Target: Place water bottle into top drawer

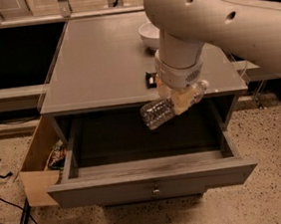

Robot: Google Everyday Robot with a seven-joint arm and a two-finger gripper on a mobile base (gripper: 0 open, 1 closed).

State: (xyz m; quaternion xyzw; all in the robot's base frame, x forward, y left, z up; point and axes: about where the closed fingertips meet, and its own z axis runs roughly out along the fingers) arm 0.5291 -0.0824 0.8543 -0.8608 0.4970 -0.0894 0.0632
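The big pale arm comes in from 2 o'clock and bends down over the front edge of the grey cabinet top. At its end the gripper is pinched on the water bottle, its yellowish fingers pressed against the bottle's upper half near the neck. The bottle hangs in the air on a slant, with its white cap up toward 2 o'clock and its crinkled base down toward 8 o'clock. It sits over the back part of the top drawer and touches neither the drawer's floor nor its walls.

The drawer is pulled well out toward 6 o'clock, its dark inside showing, and the small round knob is at the middle of the flat front panel.

On the cabinet top, at 12 o'clock from the gripper, stands a white bowl, partly behind the arm. A small dark bar lies just beside the wrist at its 9 o'clock. On the speckled floor, at 9 o'clock from the drawer, a brown cardboard box stands against the cabinet's side with its flap open
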